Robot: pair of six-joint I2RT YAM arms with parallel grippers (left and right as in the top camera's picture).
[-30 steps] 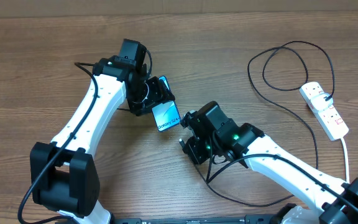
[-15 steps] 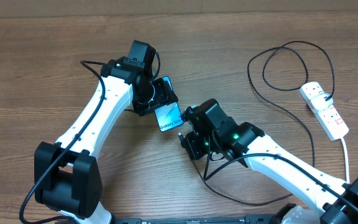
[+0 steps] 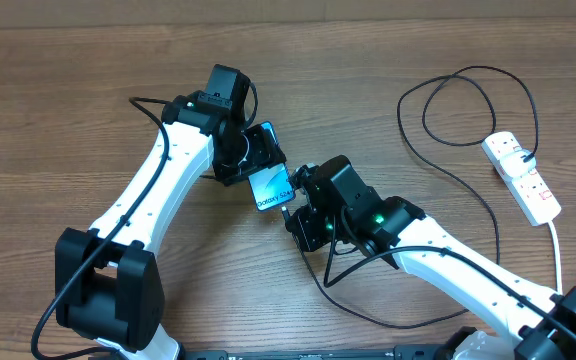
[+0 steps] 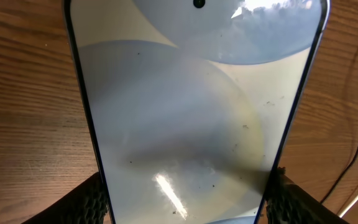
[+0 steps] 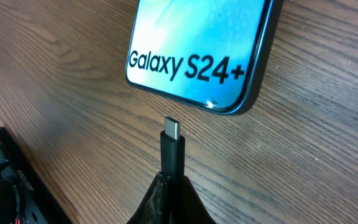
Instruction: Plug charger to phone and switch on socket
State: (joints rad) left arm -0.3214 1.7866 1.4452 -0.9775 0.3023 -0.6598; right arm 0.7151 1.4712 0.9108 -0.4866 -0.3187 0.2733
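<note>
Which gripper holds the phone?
The left gripper: it clamps the phone by its long edges. The right gripper pinches the charger instead, its tip short of the phone.

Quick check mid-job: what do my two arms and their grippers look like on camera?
The left arm and right arm have white tubular links, black joint housings and thin black cables alongside. A green light glows near the right wrist. The left gripper and right gripper are black.

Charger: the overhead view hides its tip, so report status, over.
Left gripper clamps phone. Right gripper pinches charger, tip just short of phone's bottom edge, not in. Nothing between them.
</note>
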